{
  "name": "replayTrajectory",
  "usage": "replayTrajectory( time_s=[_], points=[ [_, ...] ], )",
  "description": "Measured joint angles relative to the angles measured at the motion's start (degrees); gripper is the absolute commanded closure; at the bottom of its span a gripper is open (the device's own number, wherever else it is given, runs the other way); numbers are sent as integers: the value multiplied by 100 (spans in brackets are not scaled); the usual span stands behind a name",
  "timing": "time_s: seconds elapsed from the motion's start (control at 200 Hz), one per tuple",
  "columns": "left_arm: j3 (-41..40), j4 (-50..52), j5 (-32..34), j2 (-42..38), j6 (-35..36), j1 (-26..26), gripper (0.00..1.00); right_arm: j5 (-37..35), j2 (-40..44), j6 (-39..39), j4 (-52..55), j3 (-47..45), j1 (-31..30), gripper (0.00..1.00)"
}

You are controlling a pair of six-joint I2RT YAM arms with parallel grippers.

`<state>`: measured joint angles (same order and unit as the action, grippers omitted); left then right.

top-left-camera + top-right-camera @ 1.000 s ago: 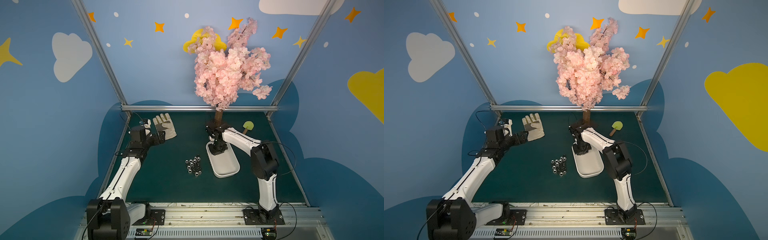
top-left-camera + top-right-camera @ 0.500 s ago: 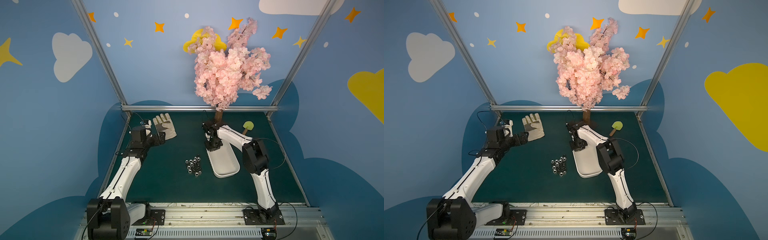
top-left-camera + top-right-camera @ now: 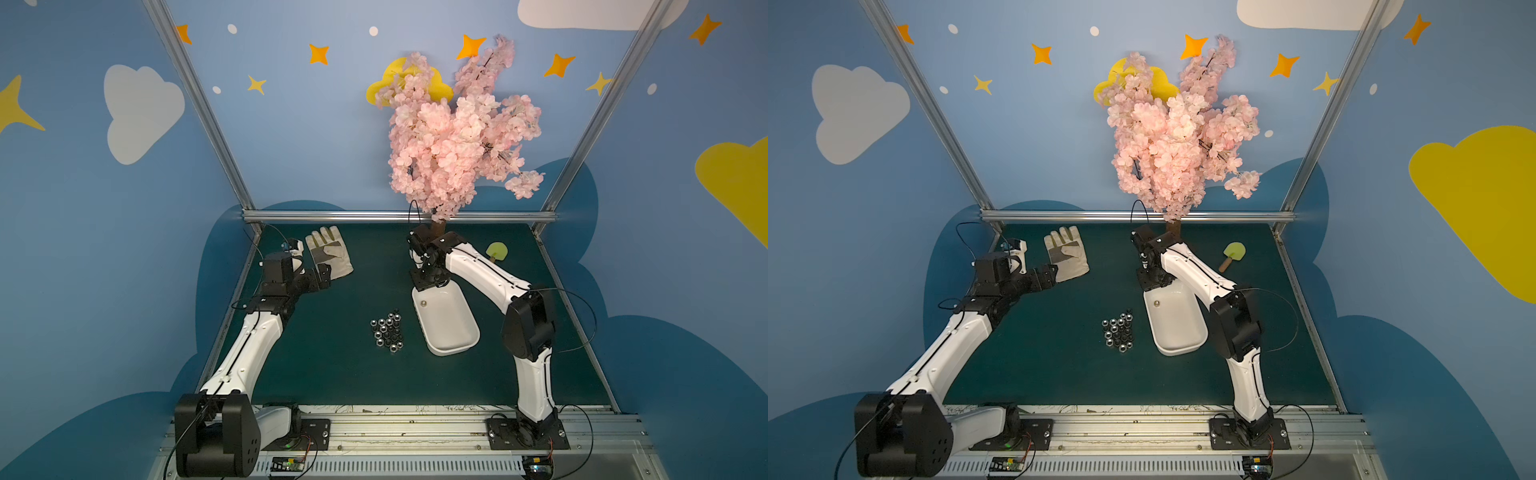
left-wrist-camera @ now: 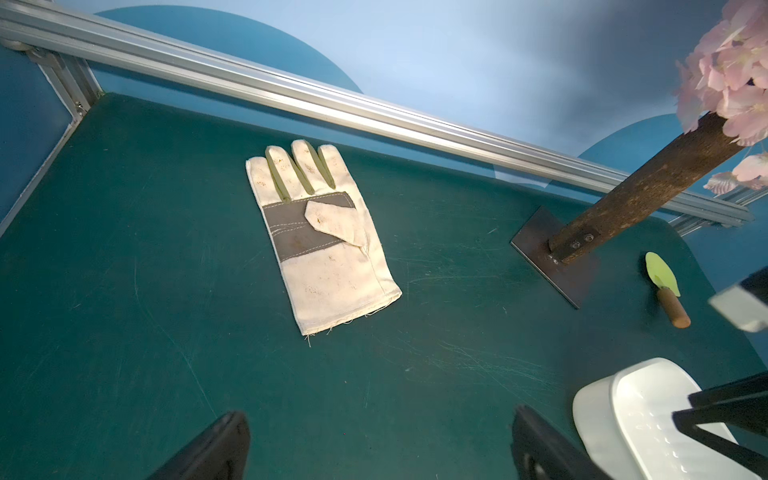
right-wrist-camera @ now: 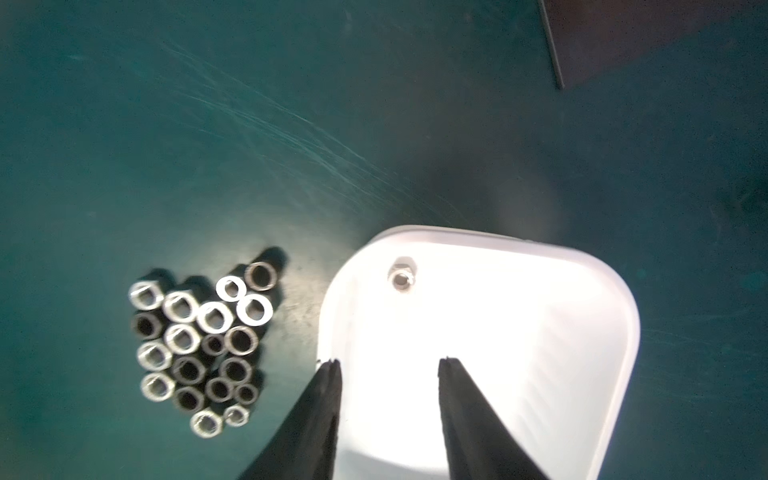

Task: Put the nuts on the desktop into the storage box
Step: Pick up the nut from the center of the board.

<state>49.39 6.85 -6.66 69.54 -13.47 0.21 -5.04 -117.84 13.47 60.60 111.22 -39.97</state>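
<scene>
Fingers (image 5: 320, 415) of the right gripper (image 5: 390, 360) stand slightly apart, pinching nothing, above the far end of the storage box (image 3: 452, 351). The left gripper (image 4: 378, 413) is spread wide and empty beside the cuff of one beige work glove (image 3: 330, 257). Blue walls painted with clouds and stars enclose the scratched dark green desktop (image 3: 332, 374), which is edged by aluminium rails (image 3: 399, 216). One pink blossom tree (image 3: 453, 141) stands at the back, with one small green-bladed trowel (image 3: 1233, 255) to its right. The single white box, shallow with rounded corners, holds one nut (image 5: 401, 279) near a far corner. Roughly nineteen nuts (image 5: 214, 316), shiny silver hexes with dark holes, lie clustered on the desktop just left of the box.
</scene>
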Motion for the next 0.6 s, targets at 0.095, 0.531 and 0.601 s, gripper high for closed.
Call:
replayTrajectory(
  time_s=[0.095, 0.531, 0.601],
  points=[
    [0, 0, 0, 0, 0, 0, 0, 120, -22, 17, 2, 354, -302, 55],
    [0, 22, -42, 0, 4, -2, 0, 396, -1971, 214, 402, 1456, -741, 49],
    [0, 22, -55, 4, 2, -2, 0, 363, -2116, 229, 507, 1456, -737, 49]
  ],
)
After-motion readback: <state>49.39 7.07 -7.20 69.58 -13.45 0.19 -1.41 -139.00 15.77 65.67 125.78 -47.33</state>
